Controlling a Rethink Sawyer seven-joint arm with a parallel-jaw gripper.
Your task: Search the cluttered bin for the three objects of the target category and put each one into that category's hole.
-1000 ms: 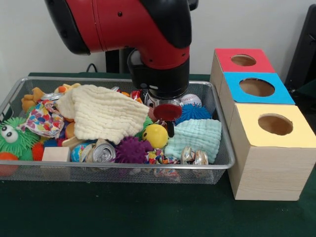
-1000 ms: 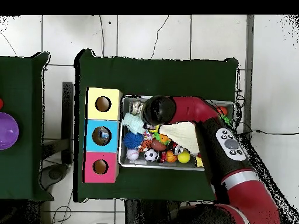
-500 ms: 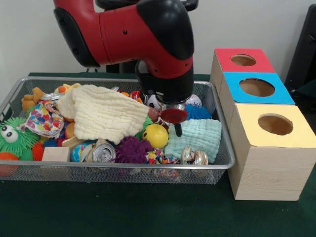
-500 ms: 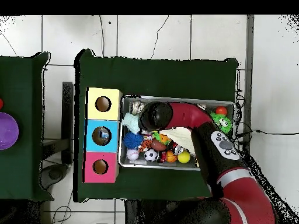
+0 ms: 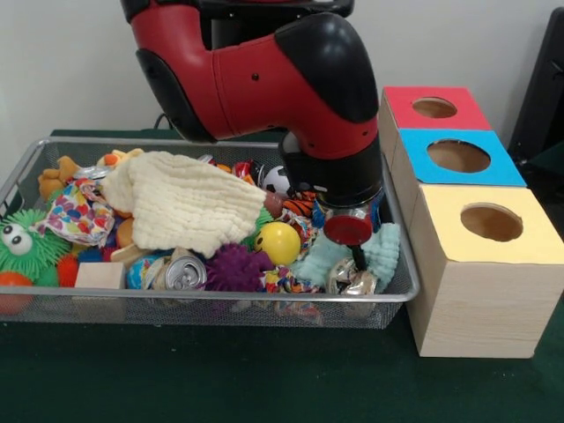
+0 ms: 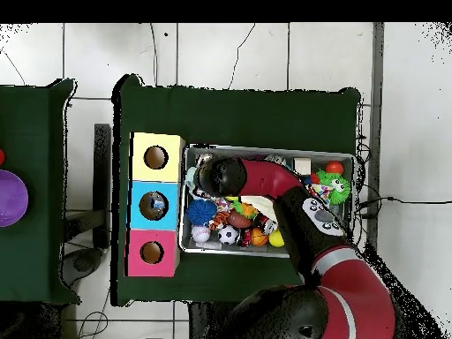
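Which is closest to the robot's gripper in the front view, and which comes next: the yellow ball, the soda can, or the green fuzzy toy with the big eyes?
Measured from the gripper:
1. Yellow ball, just to its left in the picture, mid-bin.
2. Soda can, further left, by the bin's front wall.
3. Green fuzzy toy, at the bin's far left end.
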